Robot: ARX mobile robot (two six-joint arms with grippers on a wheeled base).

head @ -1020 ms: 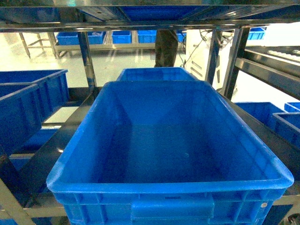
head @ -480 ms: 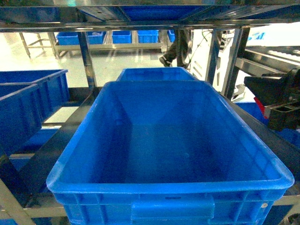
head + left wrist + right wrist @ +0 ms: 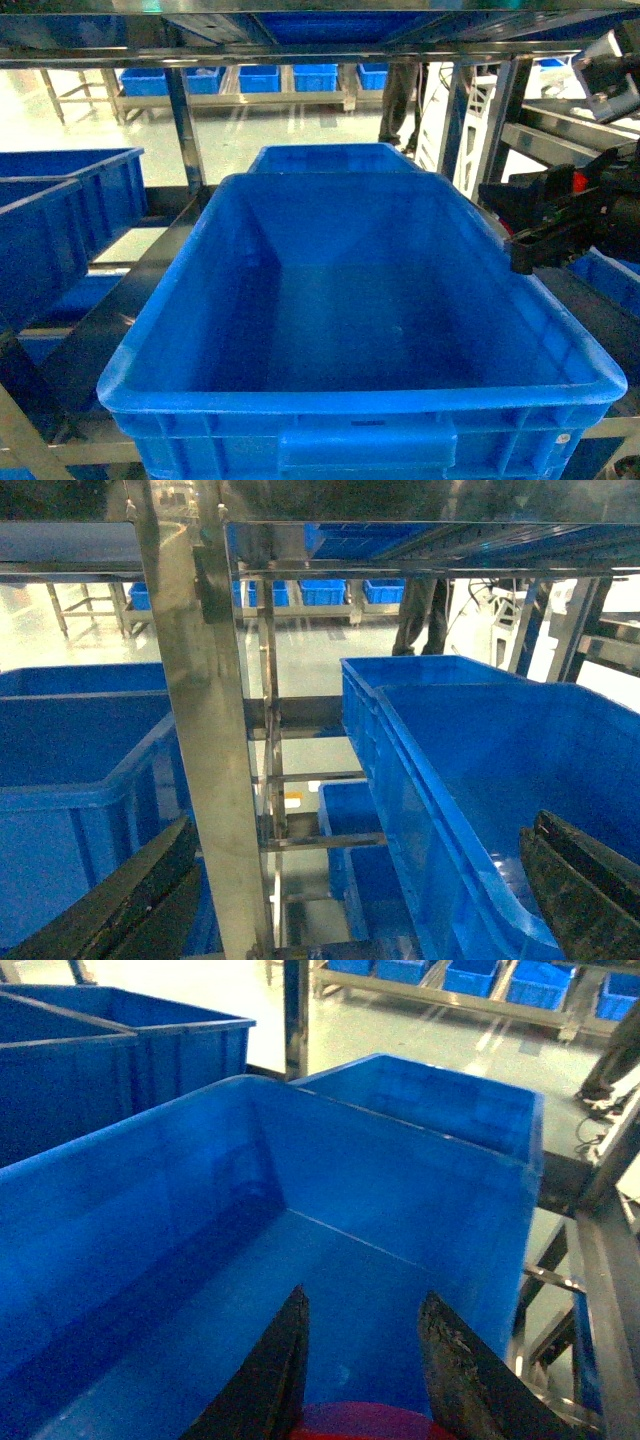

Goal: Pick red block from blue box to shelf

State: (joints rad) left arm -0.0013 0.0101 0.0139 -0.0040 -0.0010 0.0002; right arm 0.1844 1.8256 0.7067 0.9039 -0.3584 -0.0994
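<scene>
The red block (image 3: 362,1422) shows as a rounded red top low between the dark fingers of my right gripper (image 3: 365,1295), which is shut on it. In the head view that right gripper (image 3: 525,245) hangs at the right rim of a large royal-blue crate (image 3: 360,300) standing on the shelf (image 3: 186,120). My left gripper (image 3: 350,900) is open with nothing held; a shelf upright (image 3: 205,740) and the crate's left wall (image 3: 430,810) show between its fingers. It is outside the head view. The blue box is out of view.
A second royal-blue crate (image 3: 330,157) stands behind the big one, and more crates (image 3: 60,210) sit on the left. A steel tier (image 3: 300,50) runs low overhead. Another rack (image 3: 570,140) stands to the right. A person's legs (image 3: 400,100) are on the floor behind.
My right arm has come into the head view from the right and moved left and down to the crate's right rim. The person in the background has walked to the right.
</scene>
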